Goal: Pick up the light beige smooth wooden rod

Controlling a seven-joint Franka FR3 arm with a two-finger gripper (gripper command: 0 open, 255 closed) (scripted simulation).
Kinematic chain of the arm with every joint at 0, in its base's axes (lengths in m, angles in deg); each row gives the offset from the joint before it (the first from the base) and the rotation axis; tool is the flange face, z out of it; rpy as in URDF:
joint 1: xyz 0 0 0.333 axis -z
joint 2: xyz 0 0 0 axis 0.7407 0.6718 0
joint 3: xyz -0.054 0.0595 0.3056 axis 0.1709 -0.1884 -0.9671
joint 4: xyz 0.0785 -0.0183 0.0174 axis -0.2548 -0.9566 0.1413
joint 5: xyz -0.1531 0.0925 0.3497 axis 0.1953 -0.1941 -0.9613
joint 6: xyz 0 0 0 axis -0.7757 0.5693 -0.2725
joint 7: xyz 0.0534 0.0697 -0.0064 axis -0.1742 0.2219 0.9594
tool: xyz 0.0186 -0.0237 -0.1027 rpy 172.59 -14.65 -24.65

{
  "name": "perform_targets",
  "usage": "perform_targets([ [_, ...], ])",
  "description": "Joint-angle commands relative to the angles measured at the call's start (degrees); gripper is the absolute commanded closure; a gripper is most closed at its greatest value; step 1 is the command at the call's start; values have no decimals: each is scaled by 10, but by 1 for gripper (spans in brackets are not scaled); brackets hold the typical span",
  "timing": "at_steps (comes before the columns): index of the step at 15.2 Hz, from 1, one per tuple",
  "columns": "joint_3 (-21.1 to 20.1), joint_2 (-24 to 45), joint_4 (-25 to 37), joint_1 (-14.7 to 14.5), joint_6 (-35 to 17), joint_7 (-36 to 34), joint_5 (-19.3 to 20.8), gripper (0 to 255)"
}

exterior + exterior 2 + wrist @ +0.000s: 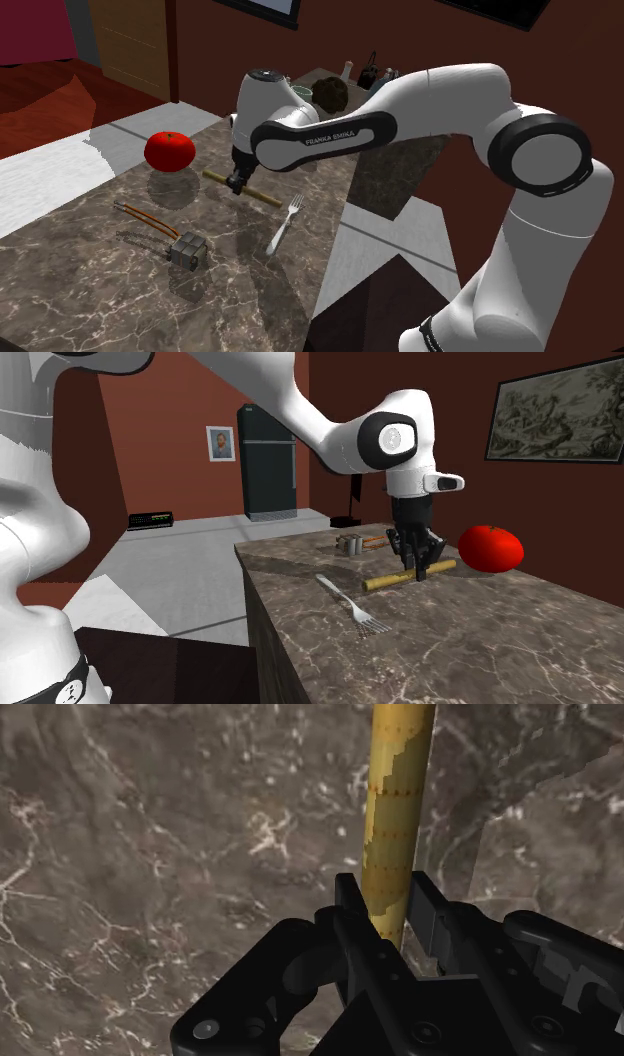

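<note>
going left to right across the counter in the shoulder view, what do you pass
red tomato → yellowish rod → fork

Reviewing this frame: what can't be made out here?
Shoulder view: the rod has its middle hidden behind the gripper.
Wrist view: the rod's far end is cut off by the picture's edge.
Shoulder view: small items behind the arm are too small to name, partly covered by it.
Second exterior view: the orange-handled tool is partly hidden behind the gripper.
</note>
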Motion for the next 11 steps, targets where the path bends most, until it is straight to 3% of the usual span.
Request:
perform_targets([
  [1,-2,-7,6,1,13,4,-4,255],
  [11,-7,-29,40,3,67,17,-18,255],
])
